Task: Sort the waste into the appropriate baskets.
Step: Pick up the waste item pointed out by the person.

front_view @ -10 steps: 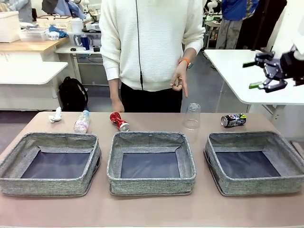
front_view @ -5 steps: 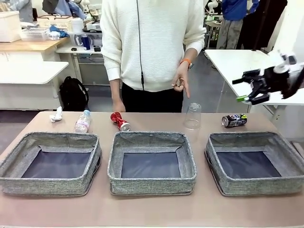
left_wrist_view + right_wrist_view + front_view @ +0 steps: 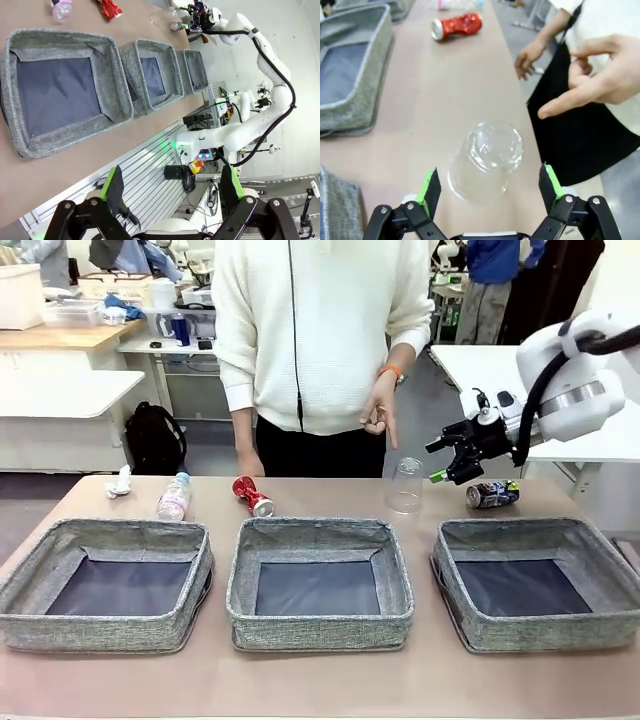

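- On the table (image 3: 320, 685), the middle basket (image 3: 315, 530) sits in a row of three near the robot's edge. All three show bare floors, so nothing is sorted yet.
- Behind the middle basket stands the person (image 3: 320, 340), one hand (image 3: 380, 412) pointing a finger downward, probably to mark the next piece.
- Left basket (image 3: 120, 532) and right basket (image 3: 520, 528) flank the middle basket, open-topped so litter can drop in from above.
- Right gripper (image 3: 438, 460) hangs beyond the middle basket's far right corner, fingers spread wide and empty. Its wrist view frames the cup between them, so I judge it is lining up a grasp.
- Left gripper (image 3: 172, 192) waits well back from the middle basket on the robot's side, fingers apart and empty, clear of the other arm.
- Cup (image 3: 404, 486), clear and upside down, stands just beyond the middle basket's far right corner. Its thin wall may buckle under a hard squeeze.
- Bottle (image 3: 172, 497) lies beyond and left of the middle basket.
- Red can (image 3: 252, 496) lies just beyond the middle basket's far left corner.
- Black can (image 3: 492, 494) lies beyond and right of the middle basket.
- Paper (image 3: 118, 483) lies farthest left of the middle basket.
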